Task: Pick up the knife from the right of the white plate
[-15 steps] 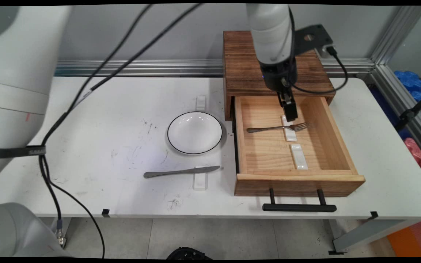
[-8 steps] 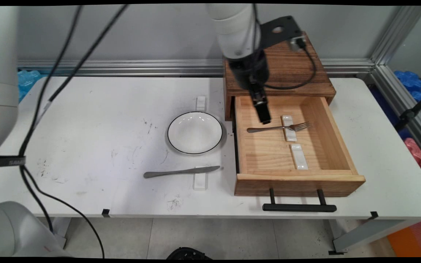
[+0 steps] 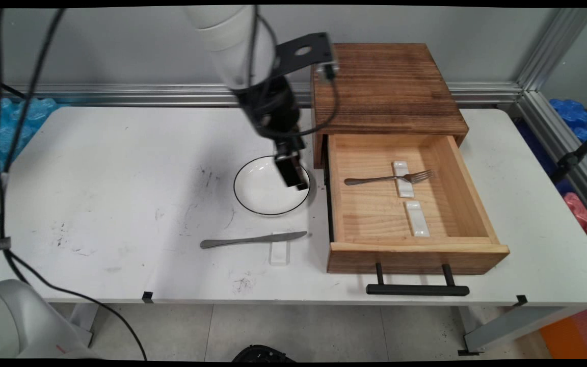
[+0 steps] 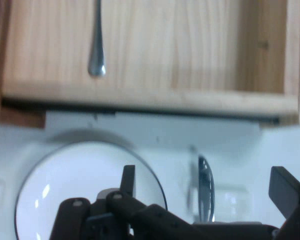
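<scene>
The black two-finger tool (image 3: 293,178) hangs above the counter (image 3: 120,178), fingers spread wide and nothing between them; the hand view shows that gap plainly. It sits over the 3 o'clock side of the round white plate with a thin black rim (image 3: 263,196), raised off it rather than touching. At 3 o'clock from the plate, just beside it, is the light wooden drawer (image 3: 416,257), pulled open from the dark wooden cabinet (image 3: 385,86). Inside the drawer a silver fork (image 3: 385,178) lies across a small white rest (image 3: 404,186), with a second white rest (image 3: 417,218) bare beside it. At 6 o'clock from the plate a silver knife (image 3: 252,239) lies on its own white rest on the counter. My read: this is a tight corner, plate rim below and drawer wall close by, so any lowering here wants to be slow and straight down. The hanging black cables also need to stay clear of the cabinet.
</scene>
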`<state>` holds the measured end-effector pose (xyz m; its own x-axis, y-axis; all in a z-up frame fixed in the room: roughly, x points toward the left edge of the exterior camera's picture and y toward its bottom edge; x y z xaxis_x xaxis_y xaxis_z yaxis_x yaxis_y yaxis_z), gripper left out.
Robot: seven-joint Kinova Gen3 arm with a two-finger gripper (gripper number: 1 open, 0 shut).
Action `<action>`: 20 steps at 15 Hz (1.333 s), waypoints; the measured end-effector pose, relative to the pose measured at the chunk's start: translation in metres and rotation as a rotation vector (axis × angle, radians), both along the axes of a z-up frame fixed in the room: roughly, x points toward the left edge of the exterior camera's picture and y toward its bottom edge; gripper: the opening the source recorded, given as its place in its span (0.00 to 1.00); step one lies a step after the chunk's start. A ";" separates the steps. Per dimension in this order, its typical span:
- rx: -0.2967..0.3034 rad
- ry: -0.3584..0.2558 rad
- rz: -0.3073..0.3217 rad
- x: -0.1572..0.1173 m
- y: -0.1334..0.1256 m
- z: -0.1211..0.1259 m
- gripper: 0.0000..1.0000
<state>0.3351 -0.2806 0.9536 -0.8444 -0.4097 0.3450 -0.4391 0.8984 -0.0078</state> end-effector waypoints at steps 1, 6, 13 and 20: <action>0.006 -0.002 -0.003 0.010 0.006 -0.001 1.00; 0.023 -0.010 -0.006 0.046 0.027 -0.010 1.00; 0.027 0.007 -0.002 0.090 0.052 -0.048 1.00; 0.038 0.020 -0.010 0.103 0.067 -0.092 1.00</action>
<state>0.4377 -0.2138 0.8620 -0.8417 -0.4148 0.3458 -0.4301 0.9021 0.0350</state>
